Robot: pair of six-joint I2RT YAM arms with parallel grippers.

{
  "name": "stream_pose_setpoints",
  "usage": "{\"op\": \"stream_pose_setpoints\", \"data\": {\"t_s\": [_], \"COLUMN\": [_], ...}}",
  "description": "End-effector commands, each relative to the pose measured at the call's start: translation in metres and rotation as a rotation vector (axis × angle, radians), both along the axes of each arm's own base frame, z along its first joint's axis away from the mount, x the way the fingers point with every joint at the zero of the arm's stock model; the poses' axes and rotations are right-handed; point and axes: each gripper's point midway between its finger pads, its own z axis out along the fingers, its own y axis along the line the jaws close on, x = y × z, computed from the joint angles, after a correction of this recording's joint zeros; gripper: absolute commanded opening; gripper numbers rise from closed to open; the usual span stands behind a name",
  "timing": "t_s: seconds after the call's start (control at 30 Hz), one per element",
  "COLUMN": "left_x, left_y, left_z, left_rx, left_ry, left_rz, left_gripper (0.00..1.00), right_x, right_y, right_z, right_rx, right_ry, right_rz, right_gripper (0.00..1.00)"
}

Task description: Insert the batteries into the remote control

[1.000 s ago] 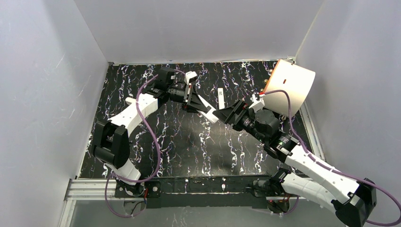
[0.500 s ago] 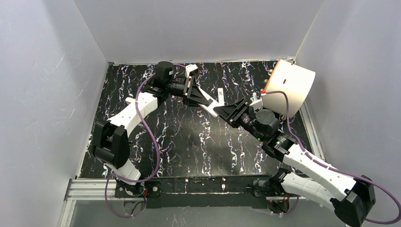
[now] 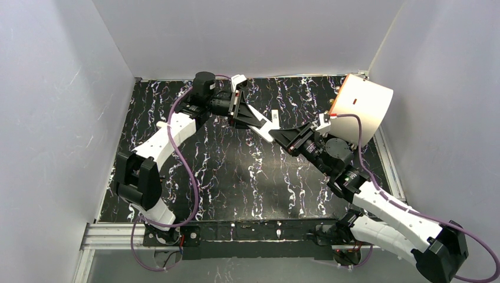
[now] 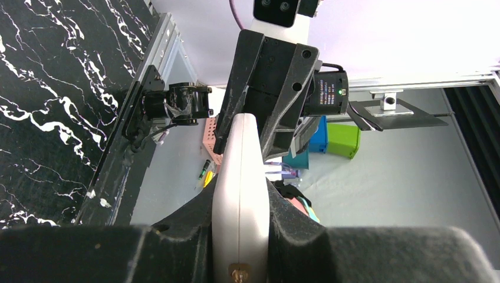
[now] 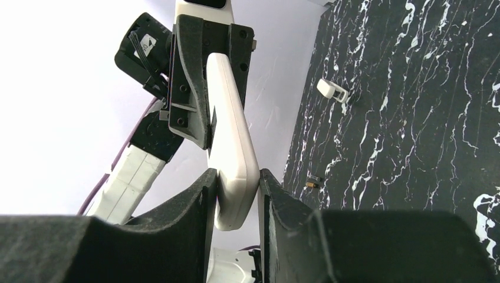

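The white remote control (image 3: 259, 125) hangs in mid-air over the back of the black marbled table, held at both ends. My left gripper (image 3: 240, 113) is shut on its far end; in the left wrist view the remote control (image 4: 240, 188) fills the gap of the left gripper (image 4: 240, 236). My right gripper (image 3: 284, 135) has both pads pressed on the rounded near end, as shown by the right gripper (image 5: 237, 200) and remote control (image 5: 231, 135) in the right wrist view. Two small orange-and-black batteries lie on the table below.
A narrow white oblong piece (image 3: 275, 116) lies on the table behind the remote, and a small white piece (image 5: 331, 89) shows in the right wrist view. A white tub (image 3: 362, 109) with an orange side lies tipped over at the back right corner. Grey walls enclose the table.
My right gripper has closed from wide open onto the near end of the remote control. The left arm has carried the remote slightly upward.
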Motion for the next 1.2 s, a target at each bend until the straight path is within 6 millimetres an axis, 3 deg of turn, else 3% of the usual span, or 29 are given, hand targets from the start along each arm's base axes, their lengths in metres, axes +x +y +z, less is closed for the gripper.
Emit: {"op": "stream_pose_setpoints", "data": {"t_s": [0.0, 0.2, 0.37, 0.53, 0.9, 1.17], "left_x": [-0.013, -0.017, -0.026, -0.038, -0.055, -0.034], "left_y": [0.008, 0.009, 0.006, 0.0, -0.005, 0.004], "left_z": [0.042, 0.046, 0.05, 0.054, 0.036, 0.052], "left_rx": [-0.054, -0.057, -0.055, -0.055, -0.035, -0.057], "left_ry": [-0.08, -0.085, -0.072, -0.068, -0.061, -0.148], "left_rz": [-0.019, -0.016, -0.017, -0.035, -0.053, 0.019], "left_gripper": [0.0, 0.0, 0.0, 0.0, 0.0, 0.0], "right_x": [-0.002, 0.003, 0.006, 0.011, 0.015, 0.021], "right_y": [0.008, 0.017, 0.031, 0.049, 0.089, 0.062], "right_z": [0.007, 0.003, 0.004, 0.019, 0.042, 0.053], "right_rx": [-0.016, -0.038, -0.036, -0.024, 0.039, -0.011], "right_ry": [-0.064, -0.056, -0.074, -0.133, -0.129, -0.179], "right_rz": [0.045, 0.063, 0.113, 0.169, 0.328, 0.23], "right_gripper": [0.36, 0.31, 0.19, 0.07, 0.05, 0.06]}}
